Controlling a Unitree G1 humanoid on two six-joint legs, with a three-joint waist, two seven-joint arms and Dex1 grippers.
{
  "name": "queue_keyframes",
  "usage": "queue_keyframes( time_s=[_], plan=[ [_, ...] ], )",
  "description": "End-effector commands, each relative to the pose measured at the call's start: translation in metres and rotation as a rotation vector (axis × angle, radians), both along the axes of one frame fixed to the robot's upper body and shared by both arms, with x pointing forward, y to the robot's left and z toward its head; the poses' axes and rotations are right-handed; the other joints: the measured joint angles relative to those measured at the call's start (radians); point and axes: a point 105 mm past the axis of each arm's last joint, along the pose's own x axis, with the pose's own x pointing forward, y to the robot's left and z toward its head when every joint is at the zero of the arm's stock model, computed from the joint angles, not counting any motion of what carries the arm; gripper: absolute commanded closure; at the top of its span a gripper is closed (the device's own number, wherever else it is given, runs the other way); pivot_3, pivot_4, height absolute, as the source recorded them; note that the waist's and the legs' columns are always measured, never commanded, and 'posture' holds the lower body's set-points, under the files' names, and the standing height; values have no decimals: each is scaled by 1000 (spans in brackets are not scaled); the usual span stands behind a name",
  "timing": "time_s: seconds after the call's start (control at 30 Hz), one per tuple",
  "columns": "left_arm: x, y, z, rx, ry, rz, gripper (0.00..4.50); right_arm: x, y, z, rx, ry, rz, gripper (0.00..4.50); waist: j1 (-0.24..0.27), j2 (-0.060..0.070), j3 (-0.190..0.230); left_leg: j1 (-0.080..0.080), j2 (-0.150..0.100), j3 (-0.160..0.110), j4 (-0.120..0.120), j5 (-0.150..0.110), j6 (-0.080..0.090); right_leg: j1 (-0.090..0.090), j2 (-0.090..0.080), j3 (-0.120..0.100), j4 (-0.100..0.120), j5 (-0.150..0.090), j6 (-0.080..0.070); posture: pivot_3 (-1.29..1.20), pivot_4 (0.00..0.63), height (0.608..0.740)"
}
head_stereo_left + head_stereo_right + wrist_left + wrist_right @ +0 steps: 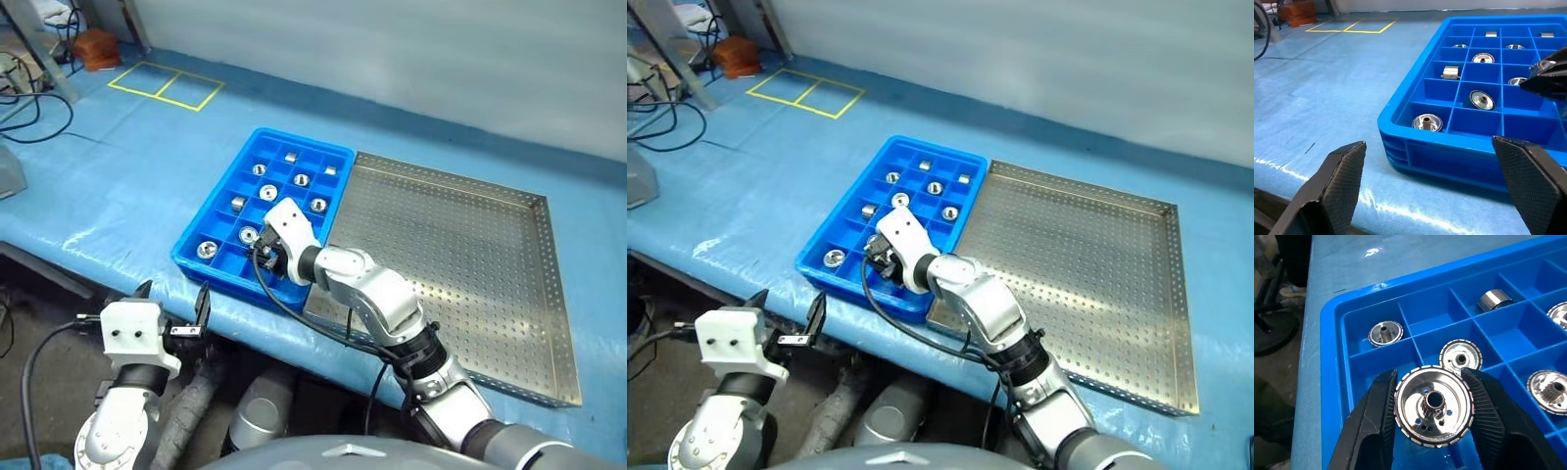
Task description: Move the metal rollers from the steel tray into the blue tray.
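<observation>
My right gripper (1432, 382) is shut on a shiny metal roller (1433, 411), holding it just above the near compartments of the blue tray (217, 192). Several other metal rollers (1427, 122) lie one to a compartment in that tray. The steel tray (460, 255) sits directly to the right of the blue one, and its perforated floor looks bare. My left gripper (174, 294) is open and holds nothing. It hangs just in front of the table's edge, pointing at the blue tray's near left corner (1400, 142).
The trays rest on a table under a blue cover (118, 176). A yellow taped rectangle (165, 85) marks its far left. Cables (39, 108) and a brown box (96, 47) lie beyond the table on the left.
</observation>
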Motion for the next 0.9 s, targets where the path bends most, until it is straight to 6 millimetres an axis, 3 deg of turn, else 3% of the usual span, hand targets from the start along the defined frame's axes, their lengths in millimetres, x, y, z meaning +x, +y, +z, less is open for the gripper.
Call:
queue_keyframes(
  time_s=[0.03, 0.17, 0.3, 0.43, 0.47, 0.67, 0.9],
  plan=[
    [2, -13, 7, 16, -16, -90, 0, -6, -5, 5, 7, -18, 20, 2804, 14, 0, 0, 0, 0, 0, 0, 0, 0, 0, 0, -1, 0, 0, 0, 548, 150, 740],
    [5, -17, 7, 11, -14, -123, 0, -12, -13, -13, -20, 47, 8, 2804, 22, 0, -1, -1, -1, 0, 0, -1, -1, -1, 0, -2, 0, -1, -1, 526, 150, 740],
    [7, -19, 7, 25, -10, -159, 0, -15, -16, -14, -23, 56, 3, 1490, 24, -1, -1, -1, -1, -1, 0, -1, -3, -1, 1, -4, 1, -1, -1, 498, 150, 740],
    [10, -25, 12, 43, -17, -250, 0, -10, -23, 1, 10, 25, -26, 197, 19, -1, -1, -2, -1, -2, 0, -2, -3, -1, 2, -6, 1, -1, -1, 462, 150, 740],
    [12, -27, 13, 50, -20, -275, 0, -8, -26, 5, 18, 14, -44, 47, 14, -1, -1, -1, -1, -2, 0, -2, -3, -1, 2, -6, 1, -1, -1, 439, 150, 740],
    [22, -33, 20, 69, -37, -372, 0, 1, -52, 20, 44, -33, -150, 47, -19, -1, -1, -1, -1, -2, 1, -2, -3, 3, 2, -7, 1, -3, -5, 372, 150, 740],
    [29, -50, 15, 61, -18, -475, 0, 2, -80, 18, 16, -55, -249, 47, -98, 0, -1, -1, -1, -3, 1, -2, -3, 5, 2, -7, 1, -3, -4, 308, 150, 740]
  ],
)
